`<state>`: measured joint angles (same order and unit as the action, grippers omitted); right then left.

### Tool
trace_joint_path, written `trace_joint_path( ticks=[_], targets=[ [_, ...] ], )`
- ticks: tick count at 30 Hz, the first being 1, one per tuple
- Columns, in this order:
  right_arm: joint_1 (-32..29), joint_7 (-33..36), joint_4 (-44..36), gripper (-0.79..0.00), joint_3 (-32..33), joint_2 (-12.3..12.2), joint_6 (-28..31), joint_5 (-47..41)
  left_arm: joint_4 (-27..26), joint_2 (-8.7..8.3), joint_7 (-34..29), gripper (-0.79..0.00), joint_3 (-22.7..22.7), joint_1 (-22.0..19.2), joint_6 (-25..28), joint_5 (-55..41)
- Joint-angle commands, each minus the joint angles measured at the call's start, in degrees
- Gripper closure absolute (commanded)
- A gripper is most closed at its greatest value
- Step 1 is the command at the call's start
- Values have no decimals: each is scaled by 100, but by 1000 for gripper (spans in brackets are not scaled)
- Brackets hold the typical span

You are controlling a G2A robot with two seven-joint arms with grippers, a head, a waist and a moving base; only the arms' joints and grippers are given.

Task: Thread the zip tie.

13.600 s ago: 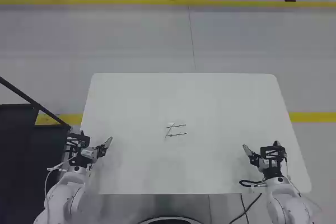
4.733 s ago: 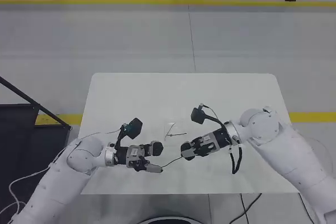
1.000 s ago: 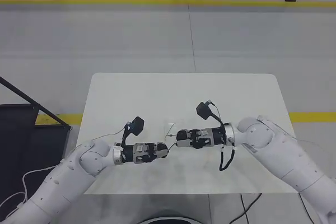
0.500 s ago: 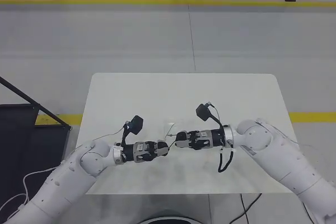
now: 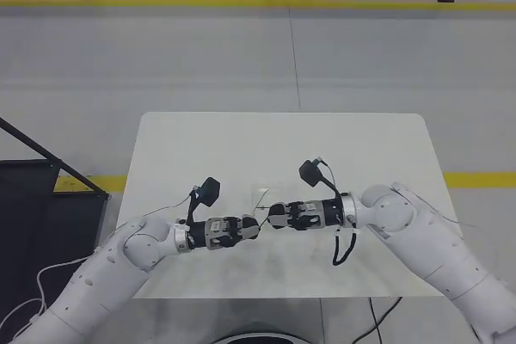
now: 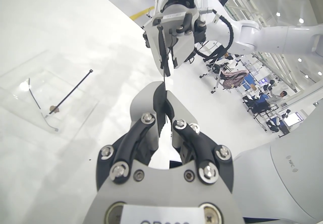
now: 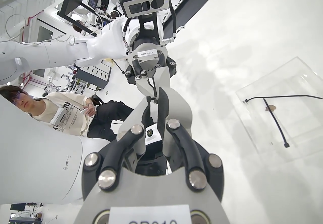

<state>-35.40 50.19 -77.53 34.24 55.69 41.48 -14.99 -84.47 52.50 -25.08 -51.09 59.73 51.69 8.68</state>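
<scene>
1 clear sheet [image 7: 290, 81] lies at the centre of the white table [image 5: 370, 155]; 1 black frame [image 5: 26, 241] stands beside its left edge.

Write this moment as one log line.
left gripper: shut on zip tie | right gripper: closing on zip tie | grippers facing, close together above table | spare ties: two, on clear tray

both arms angled inward, left gripper [image 5: 248, 227] and right gripper [image 5: 273, 215] facing tip to tip, nearly touching, the left pinching the zip tie [image 6: 164, 78], the right closing on it
</scene>
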Motion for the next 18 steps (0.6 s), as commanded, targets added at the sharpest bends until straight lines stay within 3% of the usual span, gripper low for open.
trace_joint_path(
  ticks=[1,3,5,12,14,15,16,17,18],
  targets=[
    [-10,10,0,-99,26,11,-3,13,4,10,-7,0,-5,2,-1,4],
    [-26,4,-2,-83,57,24,-5,27,7,20,-21,0,-7,4,7,-4],
    [-45,4,-4,0,87,37,-9,35,18,30,-33,0,-13,5,18,-6],
    [-91,49,-23,0,178,80,-22,86,43,60,-81,0,-39,14,32,-22],
    [-96,71,-25,0,202,92,-34,104,51,67,-104,-126,-46,20,30,-17],
    [-95,81,-25,0,216,98,-45,119,51,70,-119,-357,-49,23,31,-18],
    [-89,97,-24,0,230,103,-62,143,61,71,-137,-653,-55,26,25,-11],
    [-82,114,-25,0,245,108,-85,161,67,73,-149,-767,-64,28,20,-5],
    [-77,137,-24,0,259,113,-107,174,69,74,-162,-785,-75,33,22,7]
  ],
)
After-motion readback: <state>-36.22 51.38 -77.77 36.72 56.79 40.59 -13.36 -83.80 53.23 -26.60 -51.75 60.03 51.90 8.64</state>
